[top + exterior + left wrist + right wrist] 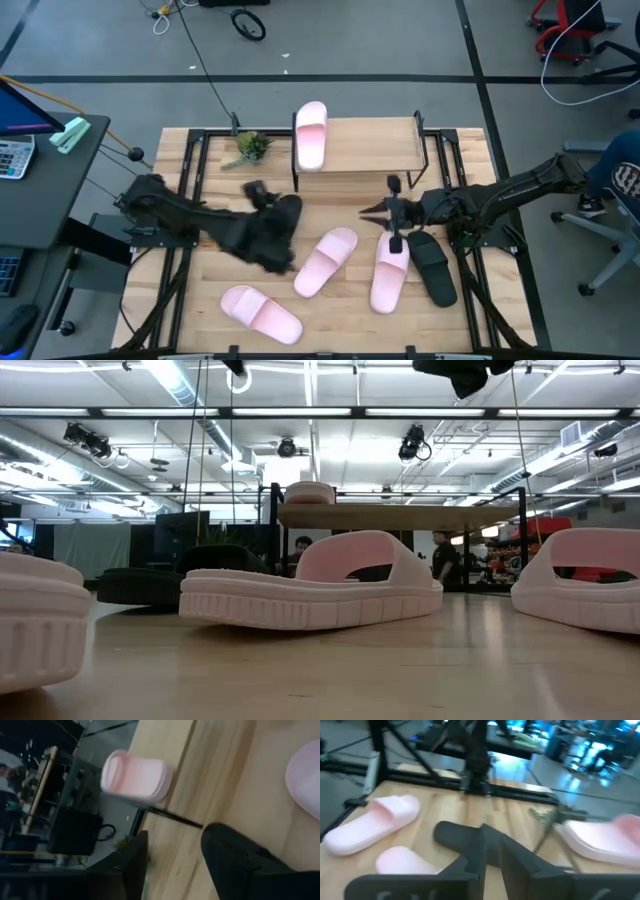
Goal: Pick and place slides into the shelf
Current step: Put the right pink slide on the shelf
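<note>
From above, the wooden surface (200,300) carries the shelf (365,145) at its far middle, with one pink slide (311,133) lying on the left end of its top board. Three more pink slides lie on the surface nearer the front: one at the front left (260,313), one in the middle (326,261) and one to its right (389,272), touching a black slide (432,264). The second black slide (283,215) sits under the left arm's wrist, left of centre. A small green plant sprig (247,146) lies just left of the shelf, and a calculator (14,157) rests on a side desk. The left gripper (256,190) points toward the shelf with its fingers partly open and nothing between them. The right gripper (392,212) hovers just in front of the shelf's right half, above the toe of a pink slide; its fingers are narrow and empty. The low view shows a pink slide (315,592) across the middle, the shelf board (400,515) behind it, and people in the room beyond. The left wrist view shows the shelved pink slide (136,776) past parted fingers (235,855). The right wrist view shows close-set fingers (470,857) above the black slide (455,834). No writing can be read.
</note>
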Controlling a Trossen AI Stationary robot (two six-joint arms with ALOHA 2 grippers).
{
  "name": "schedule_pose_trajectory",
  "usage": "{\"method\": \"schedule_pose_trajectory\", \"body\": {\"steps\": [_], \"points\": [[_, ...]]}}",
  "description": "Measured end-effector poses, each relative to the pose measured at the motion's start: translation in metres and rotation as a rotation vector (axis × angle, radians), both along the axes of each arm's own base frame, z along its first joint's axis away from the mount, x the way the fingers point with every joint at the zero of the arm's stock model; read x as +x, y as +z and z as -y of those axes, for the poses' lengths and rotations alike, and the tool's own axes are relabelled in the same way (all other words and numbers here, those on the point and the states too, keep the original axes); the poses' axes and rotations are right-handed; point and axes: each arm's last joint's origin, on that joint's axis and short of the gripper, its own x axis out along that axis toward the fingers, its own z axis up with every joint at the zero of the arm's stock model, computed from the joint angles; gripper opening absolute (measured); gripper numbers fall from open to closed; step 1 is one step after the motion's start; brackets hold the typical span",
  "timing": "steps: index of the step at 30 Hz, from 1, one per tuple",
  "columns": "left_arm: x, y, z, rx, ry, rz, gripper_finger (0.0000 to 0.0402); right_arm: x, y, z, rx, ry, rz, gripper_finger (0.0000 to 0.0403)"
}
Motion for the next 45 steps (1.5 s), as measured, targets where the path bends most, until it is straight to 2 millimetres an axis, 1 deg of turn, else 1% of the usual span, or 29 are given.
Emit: {"method": "schedule_pose_trajectory", "body": {"steps": [2, 5, 9, 13, 14, 16, 18, 20, 23, 25, 28, 30, 33, 36, 38, 40, 42, 45], "points": [[-0.018, 0.013, 0.001, -0.030, 0.003, 0.050, 0.0187, 0.008, -0.003, -0.005, -0.041, 0.041, 0.016, 0.0067], [-0.044, 0.034, -0.002, -0.061, -0.050, 0.106, 0.0183, 0.021, -0.010, -0.011, -0.103, 0.073, 0.042, 0.0082], [-0.074, 0.060, -0.018, -0.099, -0.070, 0.182, 0.0180, 0.039, -0.017, -0.014, -0.129, 0.070, 0.050, 0.0109], [-0.102, 0.081, -0.039, -0.127, -0.060, 0.258, 0.0175, 0.055, -0.021, -0.019, -0.110, 0.066, 0.004, 0.0133], [-0.107, 0.084, -0.042, -0.134, -0.057, 0.273, 0.0174, 0.057, -0.024, -0.021, -0.094, 0.066, -0.033, 0.0138], [-0.116, 0.089, -0.049, -0.143, -0.051, 0.297, 0.0172, 0.059, -0.028, -0.026, -0.049, 0.061, -0.160, 0.0146], [-0.125, 0.094, -0.055, -0.134, -0.067, 0.296, 0.0172, 0.055, -0.030, -0.031, 0.018, 0.037, -0.322, 0.0151], [-0.133, 0.098, -0.059, -0.130, -0.082, 0.299, 0.0173, 0.049, -0.030, -0.038, 0.130, -0.025, -0.458, 0.0154], [-0.142, 0.102, -0.064, -0.132, -0.090, 0.313, 0.0173, 0.042, -0.034, -0.055, 0.305, -0.101, -0.595, 0.0155], [-0.144, 0.102, -0.065, -0.134, -0.090, 0.319, 0.0171, 0.039, -0.035, -0.069, 0.408, -0.099, -0.607, 0.0155], [-0.145, 0.103, -0.066, -0.136, -0.090, 0.323, 0.0167, 0.035, -0.042, -0.089, 0.506, -0.115, -0.635, 0.0155], [-0.145, 0.103, -0.065, -0.135, -0.091, 0.322, 0.0164, 0.033, -0.053, -0.103, 0.518, -0.121, -0.680, 0.0155], [-0.144, 0.103, -0.065, -0.135, -0.091, 0.320, 0.0159, 0.029, -0.070, -0.122, 0.453, -0.092, -0.742, 0.0156], [-0.144, 0.103, -0.065, -0.135, -0.090, 0.320, 0.0156, 0.023, -0.087, -0.132, 0.323, -0.057, -0.825, 0.0155], [-0.144, 0.103, -0.065, -0.135, -0.091, 0.319, 0.0153, 0.017, -0.094, -0.132, 0.246, -0.069, -0.879, 0.0153], [-0.144, 0.103, -0.065, -0.135, -0.091, 0.320, 0.0151, 0.011, -0.096, -0.129, 0.170, -0.121, -0.895, 0.0150], [-0.144, 0.103, -0.065, -0.135, -0.091, 0.319, 0.0149, 0.007, -0.096, -0.125, 0.107, -0.188, -0.878, 0.0147], [-0.144, 0.103, -0.065, -0.135, -0.091, 0.319, 0.0149, 0.007, -0.091, -0.121, 0.076, -0.238, -0.822, 0.0143]]}}
